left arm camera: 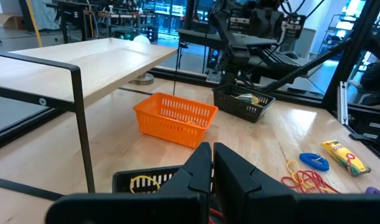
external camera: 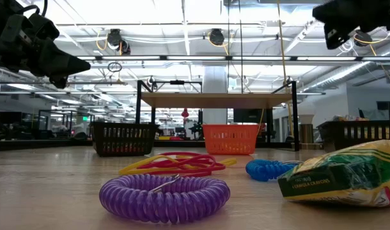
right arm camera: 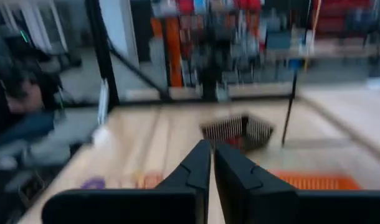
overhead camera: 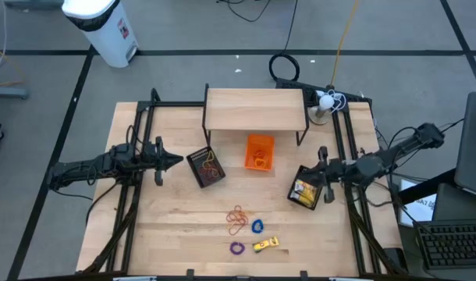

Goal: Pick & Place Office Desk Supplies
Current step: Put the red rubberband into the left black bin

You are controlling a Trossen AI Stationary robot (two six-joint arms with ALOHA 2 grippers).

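Observation:
Loose supplies lie near the table's front: orange-red rubber bands [overhead camera: 236,220], a blue coil ring [overhead camera: 257,226], a purple coil ring [overhead camera: 236,248] and a yellow crayon pack [overhead camera: 266,244]. In the low view the purple ring [external camera: 163,198] is nearest, with the bands [external camera: 182,165], the blue ring [external camera: 268,169] and the pack [external camera: 348,176] beyond it. My left gripper [overhead camera: 178,160] [left arm camera: 212,152] hovers shut at the table's left, beside a black basket [overhead camera: 207,166]. My right gripper [overhead camera: 316,170] [right arm camera: 212,155] is shut and raised above another black basket [overhead camera: 307,190] that holds a yellow pack.
An orange basket [overhead camera: 259,151] stands mid-table in front of a raised wooden shelf [overhead camera: 255,109] on black legs. The left black basket holds rubber bands. Black frame rails run along both table sides. A white bin [overhead camera: 105,27] stands on the floor beyond the table.

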